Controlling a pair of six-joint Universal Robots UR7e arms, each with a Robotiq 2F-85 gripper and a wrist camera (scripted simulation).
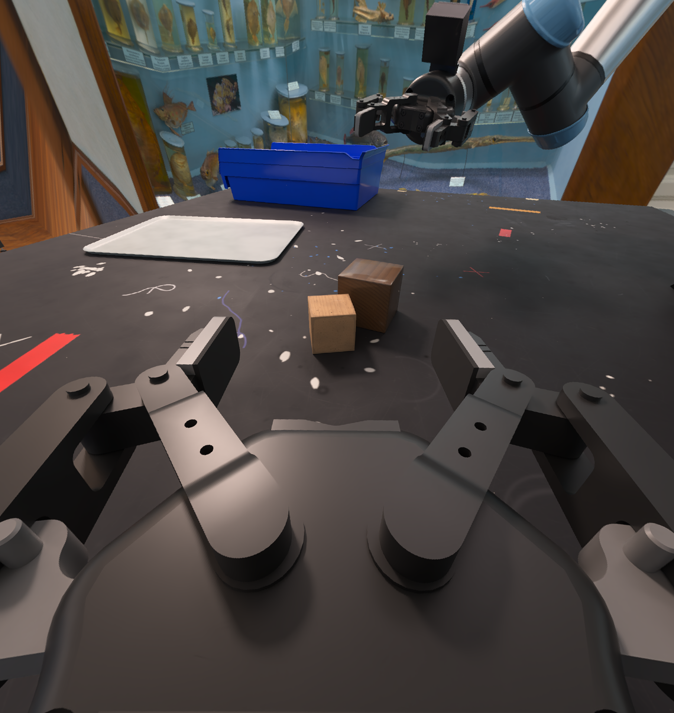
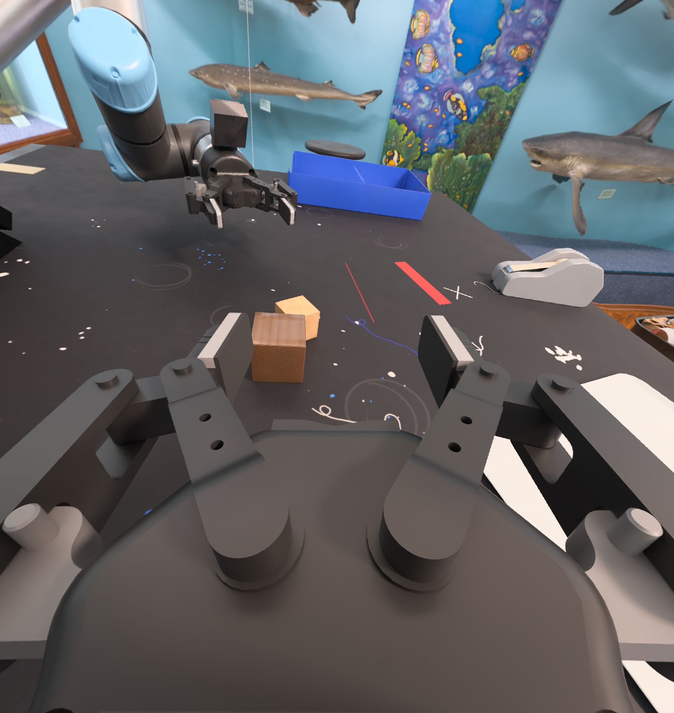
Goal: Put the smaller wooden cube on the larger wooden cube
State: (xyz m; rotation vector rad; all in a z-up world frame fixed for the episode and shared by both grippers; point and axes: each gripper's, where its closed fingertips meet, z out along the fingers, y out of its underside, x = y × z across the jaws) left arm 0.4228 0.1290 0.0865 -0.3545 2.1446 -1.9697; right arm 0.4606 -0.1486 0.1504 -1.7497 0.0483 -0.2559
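Note:
The smaller, pale wooden cube [image 1: 331, 323] stands on the black table, touching or nearly touching the larger, darker wooden cube [image 1: 371, 293] just behind it. In the right wrist view the larger cube [image 2: 278, 347] is nearer and the smaller cube [image 2: 300, 313] is behind it. My left gripper [image 1: 337, 349] is open and empty, above the table just short of the smaller cube. My right gripper [image 2: 333, 349] is open and empty, above the table, with the larger cube beside its left finger. Each gripper also shows far off in the other view: the right one [image 1: 412, 125], the left one [image 2: 254, 214].
A blue bin [image 1: 300, 175] stands at the table's far edge, with a white tray [image 1: 196, 239] in front of it; the tray shows in the right wrist view too, but the blue bin [image 2: 356, 185] there is another one. A grey tape dispenser [image 2: 547, 276] sits near the table edge.

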